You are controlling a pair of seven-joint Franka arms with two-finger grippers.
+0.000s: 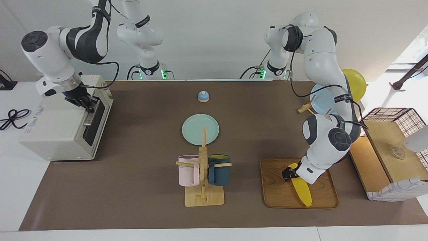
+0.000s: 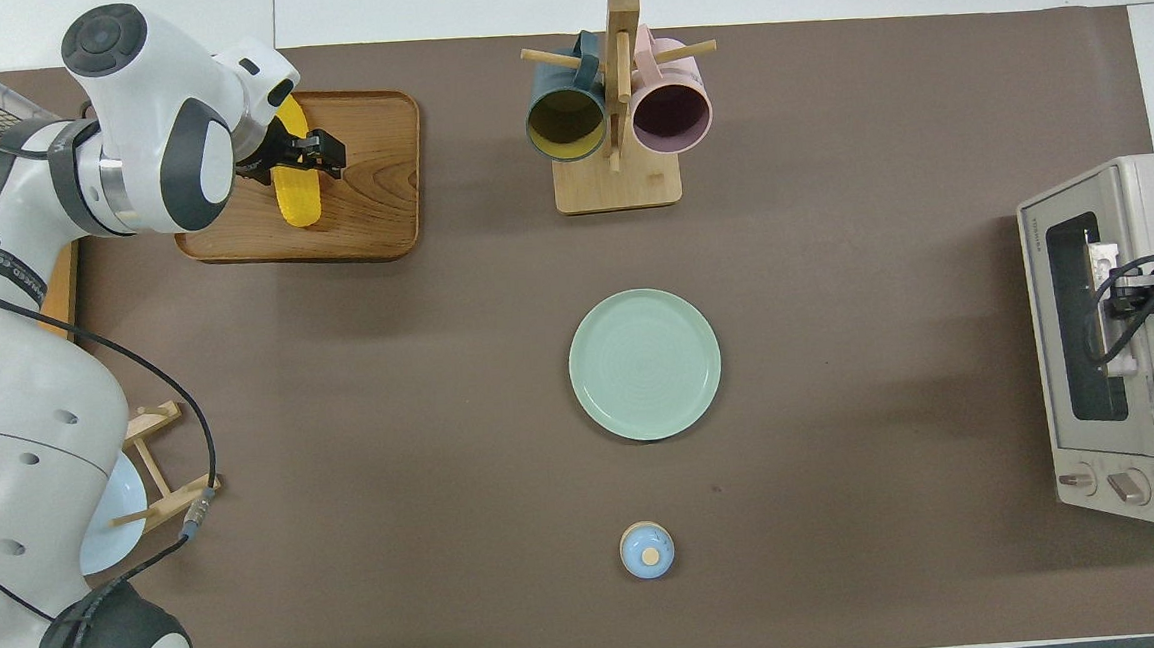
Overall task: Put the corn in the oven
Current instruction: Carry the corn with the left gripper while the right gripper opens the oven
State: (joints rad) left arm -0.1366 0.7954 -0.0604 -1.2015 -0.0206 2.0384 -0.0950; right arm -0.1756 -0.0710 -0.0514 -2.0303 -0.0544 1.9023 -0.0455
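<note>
The corn point(image 1: 302, 190) is a yellow tapered cob lying on a wooden tray point(image 1: 277, 194) toward the left arm's end of the table; it also shows in the overhead view point(image 2: 296, 193). My left gripper point(image 1: 289, 173) is down on the tray, open around the cob's thick end point(image 2: 298, 159). The cream-white oven point(image 1: 57, 130) stands at the right arm's end, with its dark glass door up. My right gripper point(image 1: 87, 103) is at the door's top edge, by the metal handle point(image 2: 1108, 332). Cables hide its fingers in the overhead view point(image 2: 1116, 291).
A mug rack point(image 1: 203, 180) with a pink and a dark blue mug stands beside the tray. A green plate point(image 1: 200, 129) and a small blue bell point(image 1: 203, 96) lie mid-table. A wire-and-wood basket box point(image 1: 391, 147) and a plate rack point(image 1: 317, 103) are near the left arm.
</note>
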